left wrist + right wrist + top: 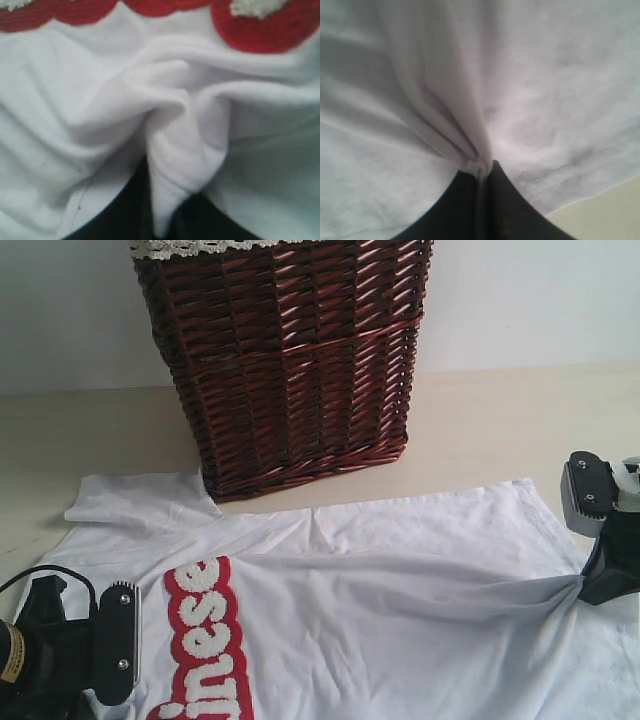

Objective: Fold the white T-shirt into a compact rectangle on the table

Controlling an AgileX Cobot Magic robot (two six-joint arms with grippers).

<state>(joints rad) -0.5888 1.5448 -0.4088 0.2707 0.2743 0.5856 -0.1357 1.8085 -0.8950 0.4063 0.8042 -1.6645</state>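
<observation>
A: Pale worktop (500, 415), wicker basket (290, 370) at twelve o'clock, white T-shirt (400, 630) spread across it at six. Grip?
B: Both pressed together, each pinching shirt cloth: left jaws at eight o'clock, right jaws at three.
A: Then I'd lift evenly, hold the cloth taut between them, and lay the fold without dragging the print (205, 640).

One wide view, two close wrist views.
Exterior looks down across shirt (400, 580) toward basket (290, 360); both wrist views fill with that shirt.
</observation>
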